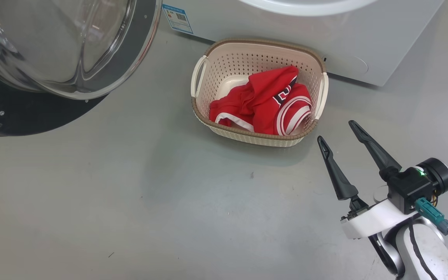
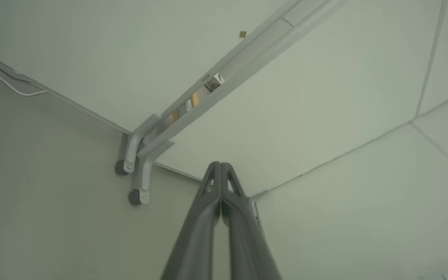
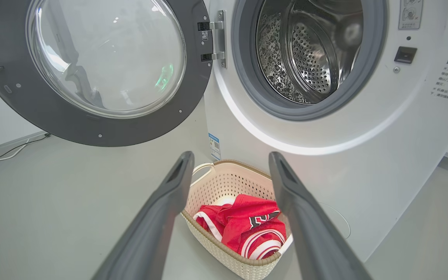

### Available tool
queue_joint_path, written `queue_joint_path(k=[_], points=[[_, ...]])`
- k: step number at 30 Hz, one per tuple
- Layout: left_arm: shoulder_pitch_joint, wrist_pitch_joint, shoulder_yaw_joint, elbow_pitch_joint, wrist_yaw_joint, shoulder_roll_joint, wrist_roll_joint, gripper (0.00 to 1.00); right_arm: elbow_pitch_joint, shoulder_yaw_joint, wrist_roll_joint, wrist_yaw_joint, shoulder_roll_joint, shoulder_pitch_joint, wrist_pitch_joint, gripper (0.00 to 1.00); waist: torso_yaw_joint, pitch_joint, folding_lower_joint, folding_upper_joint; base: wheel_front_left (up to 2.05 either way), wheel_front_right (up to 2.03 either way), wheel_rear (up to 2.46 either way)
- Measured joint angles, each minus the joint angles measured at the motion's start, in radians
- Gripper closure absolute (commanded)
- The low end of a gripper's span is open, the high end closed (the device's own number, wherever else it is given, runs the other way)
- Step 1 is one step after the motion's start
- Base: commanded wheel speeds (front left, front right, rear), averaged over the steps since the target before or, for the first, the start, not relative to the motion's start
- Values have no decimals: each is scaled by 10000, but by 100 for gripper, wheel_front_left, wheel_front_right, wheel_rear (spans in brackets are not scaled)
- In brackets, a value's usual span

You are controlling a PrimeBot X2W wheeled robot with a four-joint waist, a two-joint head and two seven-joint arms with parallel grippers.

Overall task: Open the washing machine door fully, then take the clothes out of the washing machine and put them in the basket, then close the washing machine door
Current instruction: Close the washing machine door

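The white washing machine (image 3: 364, 155) stands with its door (image 3: 91, 74) swung wide to the left; the steel drum (image 3: 309, 50) looks bare inside. In the head view the door (image 1: 60, 42) fills the upper left. The cream basket (image 1: 224, 62) sits on the floor against the machine's front, with the red clothes (image 1: 266, 105) bunched in it. The wrist view shows the basket (image 3: 224, 182) and clothes (image 3: 247, 225) too. My right gripper (image 1: 338, 132) hangs open just right of the basket, nothing between its fingers. My left gripper (image 2: 221, 165) is shut on nothing, pointing at a wall corner.
Grey floor (image 1: 130, 194) spreads in front of the basket and under the open door. A blue label (image 1: 177, 17) sits low on the machine's front. In the left wrist view a grey wheeled frame (image 2: 138, 163) stands by the wall, and a white cable (image 2: 10, 83) runs along it.
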Motion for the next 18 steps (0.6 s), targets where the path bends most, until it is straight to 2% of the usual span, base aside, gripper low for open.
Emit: queue_joint_path(k=[3, 7, 13, 18], points=[[-384, 376, 531, 721, 0, -238, -462, 100, -13, 4, 0, 0, -13, -2, 19, 0, -25, 28, 0, 0, 0, 0, 0], [-687, 857, 815, 1647, 0, -299, -502, 100, -61, 23, 0, 0, -17, -15, 90, 0, -56, 70, 0, 0, 0, 0, 0], [-1126, 1344, 978, 2644, 0, -226, -322, 100, -127, 59, 2, 0, -25, -43, 115, 0, -106, 141, 0, 0, 0, 0, 0], [-1692, 2148, 865, 3223, 0, -238, -407, 100, -148, 88, 2, 2, -52, -46, 119, 0, -153, 186, 0, 0, 0, 0, 0]])
